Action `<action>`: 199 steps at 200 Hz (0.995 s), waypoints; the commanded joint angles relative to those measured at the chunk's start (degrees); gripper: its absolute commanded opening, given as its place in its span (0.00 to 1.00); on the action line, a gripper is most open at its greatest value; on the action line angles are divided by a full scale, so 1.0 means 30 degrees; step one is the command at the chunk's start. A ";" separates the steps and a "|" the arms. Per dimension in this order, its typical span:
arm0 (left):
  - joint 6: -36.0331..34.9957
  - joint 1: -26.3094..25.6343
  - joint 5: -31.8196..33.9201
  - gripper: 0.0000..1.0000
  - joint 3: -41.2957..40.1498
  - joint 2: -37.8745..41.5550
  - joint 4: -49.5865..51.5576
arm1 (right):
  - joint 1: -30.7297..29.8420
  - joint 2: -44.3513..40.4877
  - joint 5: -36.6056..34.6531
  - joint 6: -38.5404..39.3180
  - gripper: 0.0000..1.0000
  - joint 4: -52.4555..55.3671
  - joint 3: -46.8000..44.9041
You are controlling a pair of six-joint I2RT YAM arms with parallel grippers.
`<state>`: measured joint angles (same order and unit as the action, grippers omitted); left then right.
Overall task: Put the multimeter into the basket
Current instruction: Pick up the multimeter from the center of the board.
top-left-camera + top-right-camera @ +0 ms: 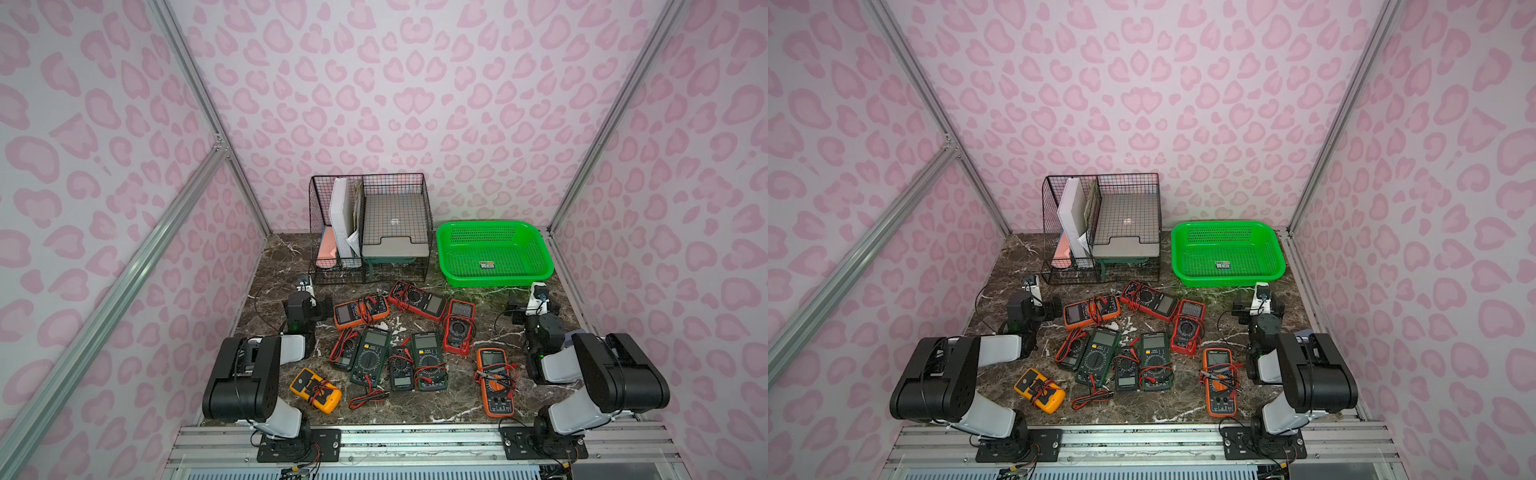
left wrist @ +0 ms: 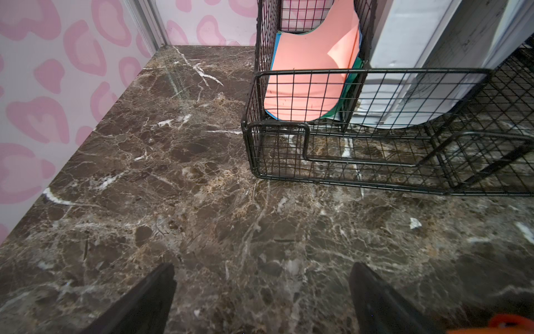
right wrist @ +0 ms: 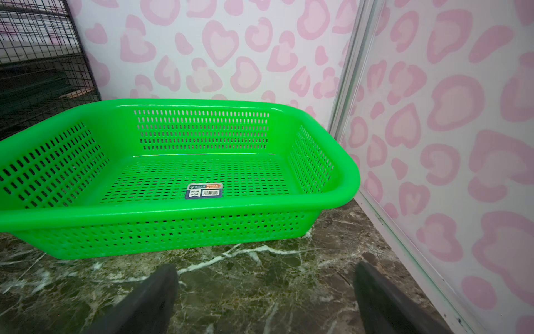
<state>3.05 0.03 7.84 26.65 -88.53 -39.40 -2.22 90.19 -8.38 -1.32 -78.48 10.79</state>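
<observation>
At approx. 2 o'clock on the worktop (image 1: 449, 409), the basket (image 1: 498, 277) is set against the back wall, beside the wire organiser (image 1: 370, 270) at 12 o'clock. Only a sticker (image 3: 204, 191) is seen on its bottom. Nine multimeters (image 1: 371, 355) are spread from centre to 6 o'clock, all outside the basket, w/ leads wrapped or trailing. E.g. a yellow multimeter (image 1: 316, 390) is found at 7 o'clock, an orange multimeter (image 1: 494, 380) at 5 o'clock, and a red multimeter (image 1: 459, 326) towards 2 o'clock, near the basket's front but not touching. The left claw (image 2: 261, 269) is held at 10 o'clock over bare worktop, jaws spread wide, nothing between them. An orange edge (image 2: 505, 322) at the wrist view's corner is prob. a multimeter. The right claw (image 3: 265, 266) is held at 3 o'clock, just in front of the basket, jaws likewise wide apart & empty.
</observation>
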 commanded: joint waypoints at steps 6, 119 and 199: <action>-0.0026 -0.0011 -0.0037 0.98 -0.0025 0.0109 -0.0579 | 0.0011 -0.0060 -0.0048 0.0088 1.00 -0.0592 -0.0012; 0.0011 0.0011 -0.0089 0.99 0.0022 0.0132 -0.0497 | 0.0444 -0.0129 0.0881 -0.0171 1.00 -0.0121 0.0187; 0.0196 0.0012 0.0272 0.98 0.3168 0.3919 0.7434 | -0.0040 -0.6647 -0.2796 -0.3256 1.00 1.0758 0.3612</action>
<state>2.85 0.03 6.81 32.86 -80.31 -28.91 -2.37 75.44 -13.78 -4.71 -59.11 19.64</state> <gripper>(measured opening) 0.979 0.996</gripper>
